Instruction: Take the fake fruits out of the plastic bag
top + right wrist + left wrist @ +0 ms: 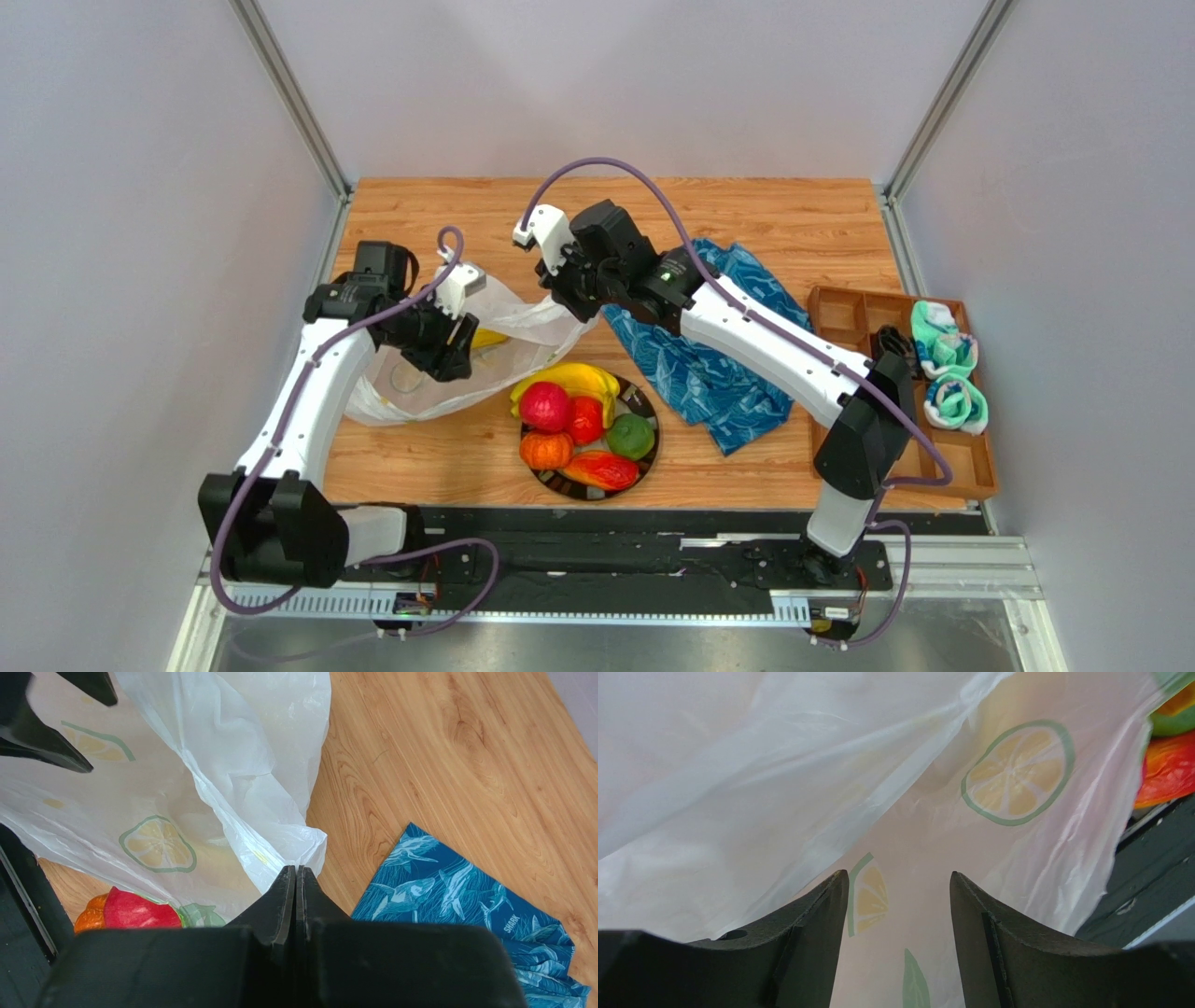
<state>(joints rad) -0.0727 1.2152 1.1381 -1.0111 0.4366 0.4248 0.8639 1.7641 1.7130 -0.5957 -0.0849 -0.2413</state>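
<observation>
Beside the plate (pixel 557 485), the crumpled translucent plastic bag (pixel 410 398) perhaps holds something yellow (pixel 488 338).

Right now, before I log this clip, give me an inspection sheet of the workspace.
Surface: wooden table.
Job's things: plastic bag lies left of the plate; fake fruits piled on the plate; a yellow piece shows at the bag's mouth.
Clutter: blue cloth; wooden tray holding teal-and-white rolls.
End effectors: left end effector open at the bag's mouth; right end effector shut, pinching the bag's edge.
Cables: purple cable along each arm, no snag seen.
Surroundings: grey walls, metal frame posts.
</observation>
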